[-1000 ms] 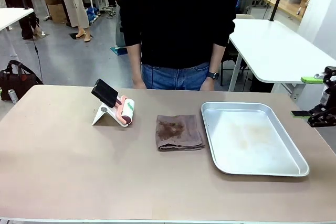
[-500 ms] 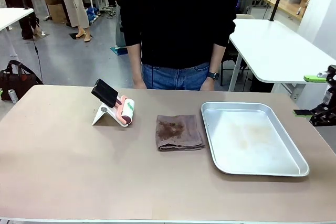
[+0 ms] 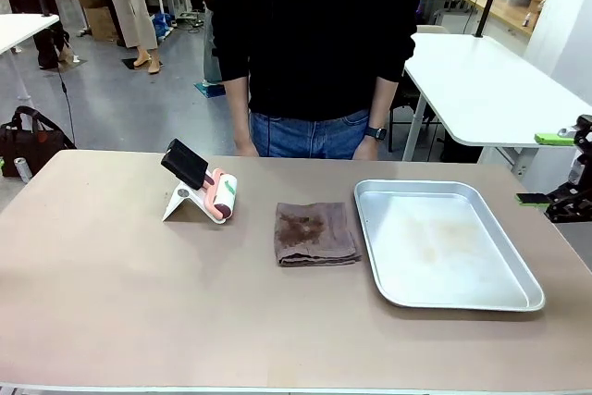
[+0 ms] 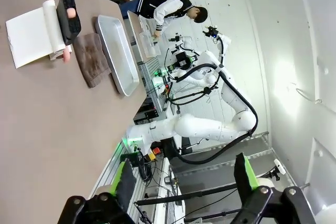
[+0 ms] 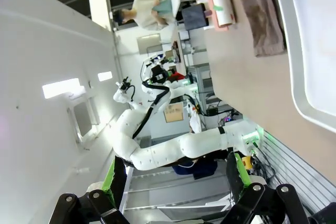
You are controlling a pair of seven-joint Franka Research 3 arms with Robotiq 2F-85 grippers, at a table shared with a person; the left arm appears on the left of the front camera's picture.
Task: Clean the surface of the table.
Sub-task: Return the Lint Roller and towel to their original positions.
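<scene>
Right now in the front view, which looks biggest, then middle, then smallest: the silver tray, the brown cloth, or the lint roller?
1. Silver tray, clearly the biggest.
2. Brown cloth, in the middle.
3. Lint roller, smallest, though it lies a little farther from the camera, which shrinks it slightly.

Table (image 3: 111, 302): large, rectangular, smooth matte tan-brown top with a thin pale edge along the near side. Level, spans nearly the full width of the front view. Surface looks mostly bare and even in tone; no distinct spills can be made out on the open areas at left and near front.
</scene>
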